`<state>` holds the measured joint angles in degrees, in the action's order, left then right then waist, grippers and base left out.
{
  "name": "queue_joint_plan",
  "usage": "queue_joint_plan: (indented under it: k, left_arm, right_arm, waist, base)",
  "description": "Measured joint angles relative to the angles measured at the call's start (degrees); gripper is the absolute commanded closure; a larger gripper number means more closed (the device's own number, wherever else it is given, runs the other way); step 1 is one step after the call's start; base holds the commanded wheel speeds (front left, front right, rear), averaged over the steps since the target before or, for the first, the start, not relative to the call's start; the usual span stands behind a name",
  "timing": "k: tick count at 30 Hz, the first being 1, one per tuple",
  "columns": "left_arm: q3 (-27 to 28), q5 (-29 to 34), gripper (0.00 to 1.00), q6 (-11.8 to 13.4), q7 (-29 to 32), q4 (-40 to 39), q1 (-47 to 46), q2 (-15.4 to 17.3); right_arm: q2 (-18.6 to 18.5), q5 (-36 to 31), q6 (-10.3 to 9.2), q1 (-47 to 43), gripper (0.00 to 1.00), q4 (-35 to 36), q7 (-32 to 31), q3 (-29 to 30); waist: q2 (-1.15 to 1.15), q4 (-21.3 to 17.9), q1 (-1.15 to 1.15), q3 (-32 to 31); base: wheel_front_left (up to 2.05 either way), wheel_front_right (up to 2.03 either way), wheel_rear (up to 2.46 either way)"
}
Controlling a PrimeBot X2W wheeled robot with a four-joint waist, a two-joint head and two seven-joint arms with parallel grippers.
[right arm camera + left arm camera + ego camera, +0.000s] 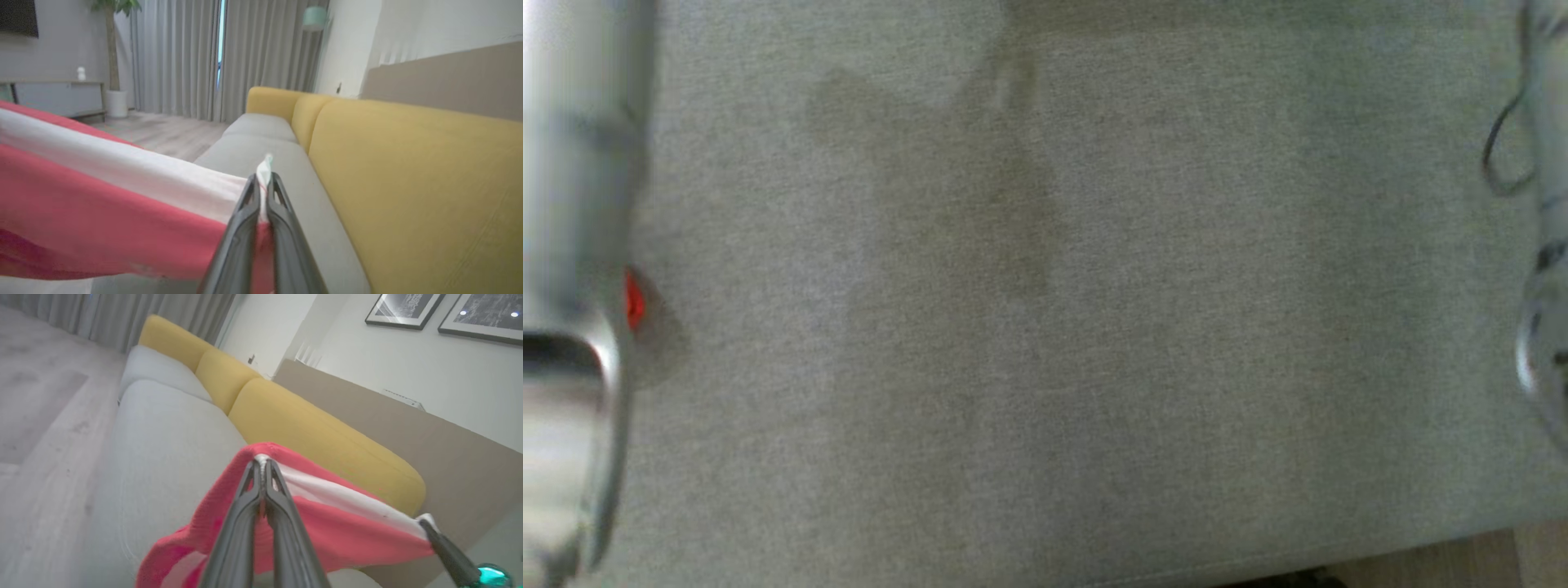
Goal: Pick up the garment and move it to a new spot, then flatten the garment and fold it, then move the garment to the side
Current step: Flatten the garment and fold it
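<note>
Woven grey cushion [1094,327], knitted red garment [327,535]

head overhead, wrists along shared sofa [408,183]

Coral red with one broad white stripe: garment [335,539], at the jaw tips. Dark grey, plain: fingers [241,526] of left gripper [261,463] and right gripper [263,179]. Pale grey, fine weave, unpatterned: seat cushions [163,449], left of and beyond the left jaws. Mustard yellow, plain: back cushions [318,428], beyond the jaws. Taupe: wall panel [408,428], above those. Grey, vertical pleats: curtains [184,57], far beyond the right jaws.
</note>
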<state>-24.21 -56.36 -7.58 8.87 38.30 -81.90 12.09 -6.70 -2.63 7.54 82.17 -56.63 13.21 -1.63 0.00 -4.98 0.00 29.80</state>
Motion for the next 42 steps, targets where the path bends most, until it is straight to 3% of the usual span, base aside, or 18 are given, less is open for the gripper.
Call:
queue_joint_plan:
  k: [8,17,20,25,33,42]
  left_arm:
    - [-11.04,-10.89,1.00,0.00,-3.61,-6.20,18.97,4.13]
    - [-20.47,-18.01,1.00,0.00,-9.35,-13.32,33.07,9.83]
    - [-23.05,-18.34,1.00,0.00,-11.66,-16.72,36.47,12.28]
    - [-26.88,-19.29,1.00,0.00,-14.33,-18.80,41.34,14.25]
    - [-32.83,-18.40,1.00,-0.01,-17.24,-20.24,45.64,15.72]
    - [-37.42,-17.36,1.00,-0.01,-20.75,-21.53,53.50,16.34]
  right_arm:
    - [-1.37,0.42,0.00,-13.39,1.00,-9.84,0.67,-5.94]
    - [-1.98,11.68,0.00,-21.50,1.00,-13.03,-0.89,-15.97]
    - [-2.74,16.39,0.00,-25.27,1.00,-10.62,-2.52,-20.47]
    - [-7.22,22.74,0.00,-31.76,1.00,-3.92,-5.53,-28.55]
    - [-14.59,32.17,0.00,-41.07,1.00,7.38,-10.94,-35.24]
    - [-23.24,41.72,0.00,-53.11,1.00,21.49,-18.59,-36.85]
  waist:
    - [0.00,2.06,0.00,-1.86]
    - [0.00,3.20,-0.01,-7.86]
    - [0.01,2.98,-0.02,-10.27]
    - [0.01,2.60,-0.02,-14.08]
    - [0.01,2.18,-0.02,-18.90]
    - [0.01,1.72,-0.01,-24.81]
  base:
    - [0.00,0.00,0.00]
    - [0.00,0.00,0.00]
    - [0.00,0.00,0.00]
    - [0.00,0.00,0.00]
    - [0.00,0.00,0.00]
    - [0.00,0.00,0.00]
